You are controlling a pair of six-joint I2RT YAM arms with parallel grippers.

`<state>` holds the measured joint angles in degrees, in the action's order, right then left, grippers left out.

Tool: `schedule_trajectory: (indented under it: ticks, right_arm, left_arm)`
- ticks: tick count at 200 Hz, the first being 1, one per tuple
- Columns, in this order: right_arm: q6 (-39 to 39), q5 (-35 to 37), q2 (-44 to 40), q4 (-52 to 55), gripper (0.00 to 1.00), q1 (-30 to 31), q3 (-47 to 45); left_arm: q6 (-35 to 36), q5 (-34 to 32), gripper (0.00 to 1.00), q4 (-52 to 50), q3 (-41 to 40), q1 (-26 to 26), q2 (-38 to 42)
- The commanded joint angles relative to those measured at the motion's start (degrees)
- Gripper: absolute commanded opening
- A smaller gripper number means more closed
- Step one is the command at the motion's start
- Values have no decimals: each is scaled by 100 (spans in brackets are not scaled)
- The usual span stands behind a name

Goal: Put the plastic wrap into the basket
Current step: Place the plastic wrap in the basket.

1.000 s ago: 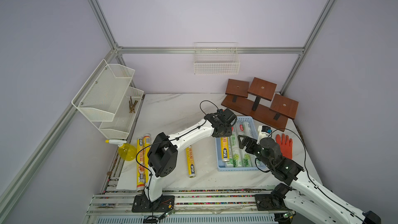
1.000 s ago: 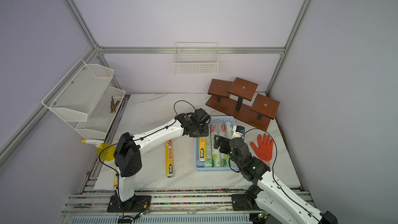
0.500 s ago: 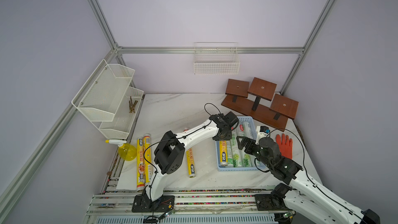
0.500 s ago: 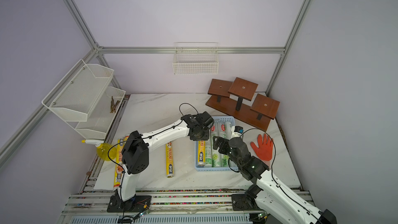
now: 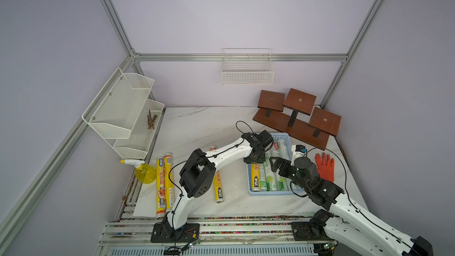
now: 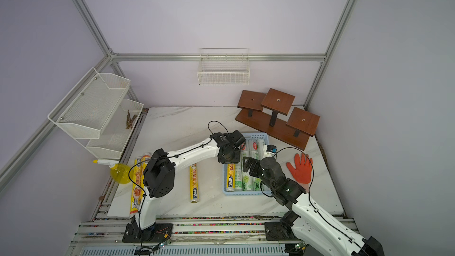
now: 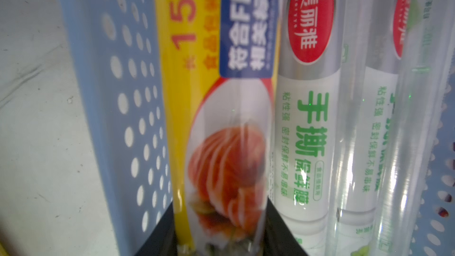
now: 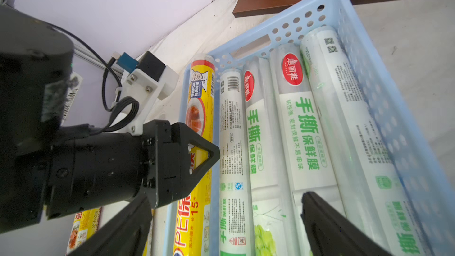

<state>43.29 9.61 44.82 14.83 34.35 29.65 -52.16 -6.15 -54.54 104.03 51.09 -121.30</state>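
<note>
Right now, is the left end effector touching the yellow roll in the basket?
Touching. Left wrist view: left end effector fingers sit against both sides of the yellow roll, no gap.

Seeing left gripper [image 6: 229, 162] down on yellow wrap roll [image 6: 230, 178] in basket [image 6: 246, 193], right gripper [image 6: 247, 166] over white rolls [image 6: 243, 181], three loose yellow rolls [image 6: 194, 183] outside.

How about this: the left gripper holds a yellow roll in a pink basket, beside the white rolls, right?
No. The basket is light blue, not pink; the right wrist view shows it. The left gripper does hold a yellow roll in it, beside the white rolls.
</note>
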Motion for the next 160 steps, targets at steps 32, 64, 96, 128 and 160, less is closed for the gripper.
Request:
schedule_trajectory:
  ticks: [32, 64, 96, 128, 160]
  right_arm:
    - [59, -45, 9, -110, 99, -51, -73]
    - [75, -46, 45, -121, 99, -51, -91]
    - [84, -58, 50, -143, 99, -60, -91]
    - [83, -56, 31, -133, 99, -72, -91]
    - [86, -43, 27, -120, 99, -70, -81]
  left_arm:
    - [-222, -295, 48, -121, 65, 19, -149]
    - [-330, -392, 52, -127, 23, 16, -170]
    - [-321, -382, 53, -134, 14, 23, -197]
    - [-458, -527, 53, -144, -46, 32, -106]
    - [-698, -736, 52, -51, -101, 94, 44]
